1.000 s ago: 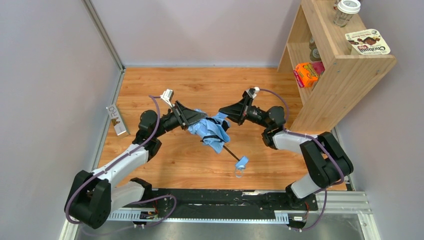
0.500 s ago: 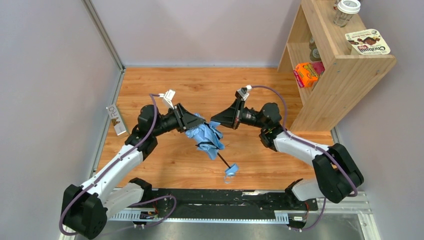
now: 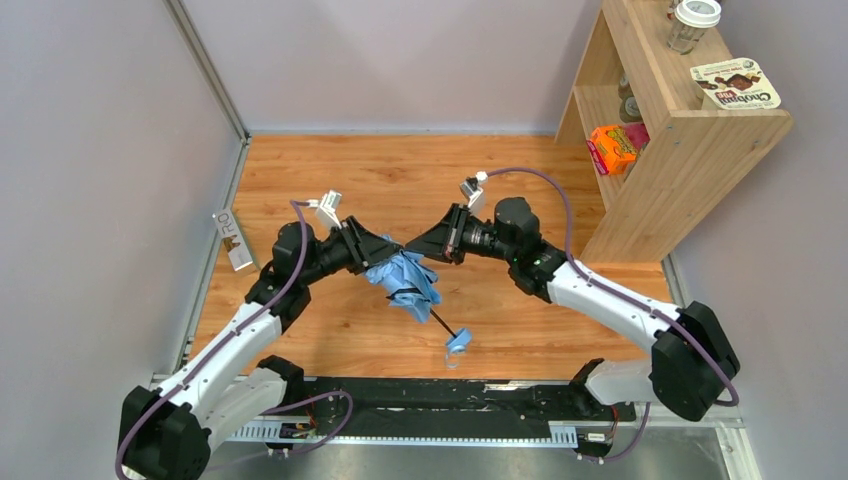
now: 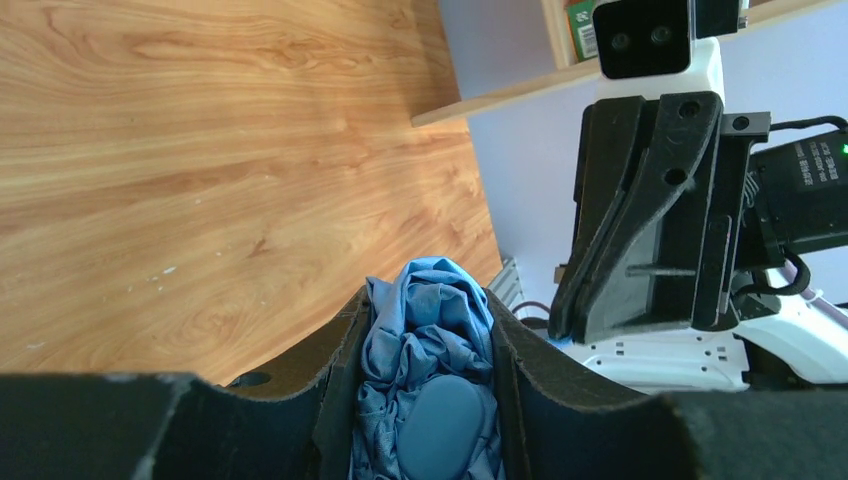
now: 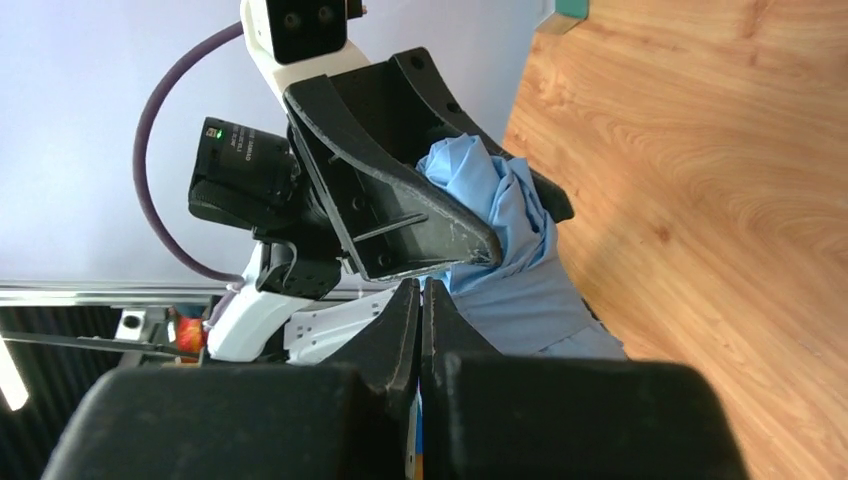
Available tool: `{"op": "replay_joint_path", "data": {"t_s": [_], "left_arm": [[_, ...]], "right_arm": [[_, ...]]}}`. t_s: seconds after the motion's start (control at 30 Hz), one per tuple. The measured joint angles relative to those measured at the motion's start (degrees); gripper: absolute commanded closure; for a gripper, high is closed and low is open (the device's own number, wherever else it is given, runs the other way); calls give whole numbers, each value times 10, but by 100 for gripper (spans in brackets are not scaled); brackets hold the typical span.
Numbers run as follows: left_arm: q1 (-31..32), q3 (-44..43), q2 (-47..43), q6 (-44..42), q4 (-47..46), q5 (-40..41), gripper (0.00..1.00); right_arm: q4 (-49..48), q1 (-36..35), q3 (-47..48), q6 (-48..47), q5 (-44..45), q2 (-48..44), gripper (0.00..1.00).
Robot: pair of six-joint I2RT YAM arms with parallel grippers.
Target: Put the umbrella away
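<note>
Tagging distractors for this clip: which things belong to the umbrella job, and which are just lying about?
Job: umbrella; left gripper, clamped on it; right gripper.
Lying about: wooden shelf; orange box; Chobani yogurt pack; lidded jar; small placard.

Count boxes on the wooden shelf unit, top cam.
1 clear one: orange box on the shelf below; the thing on the top board is a Chobani yogurt pack. A pink thing behind the orange one may be a second. More may be hidden.
</note>
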State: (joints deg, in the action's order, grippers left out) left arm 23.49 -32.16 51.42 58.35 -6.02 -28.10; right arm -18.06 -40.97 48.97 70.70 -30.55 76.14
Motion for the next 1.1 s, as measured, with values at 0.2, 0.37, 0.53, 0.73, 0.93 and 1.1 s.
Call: {"op": "replay_joint_path", "data": {"t_s": [0.2,0.37,0.53,0.73,0.93,1.1], "left_arm": [[0,43,2,40,-119,-35,100],[-3,83,5,112,-258,-64,100],[-4,75,35,199,-383,-68,100],[-4,9,130,282,-535,-30,100],[-4,-23,220,325,-629,-5,100],[-4,-37,252,327,-639,-3,100]], "right_arm": [[28,64,-7,-31,-7,-20,100],[58,109,-13,-45,-45,3,100],[14,92,-38,-10,-44,7,100],[-35,45,-78,107,-16,34,100],[-84,25,-79,238,9,53,84],[-130,23,-98,344,27,53,64]]}}
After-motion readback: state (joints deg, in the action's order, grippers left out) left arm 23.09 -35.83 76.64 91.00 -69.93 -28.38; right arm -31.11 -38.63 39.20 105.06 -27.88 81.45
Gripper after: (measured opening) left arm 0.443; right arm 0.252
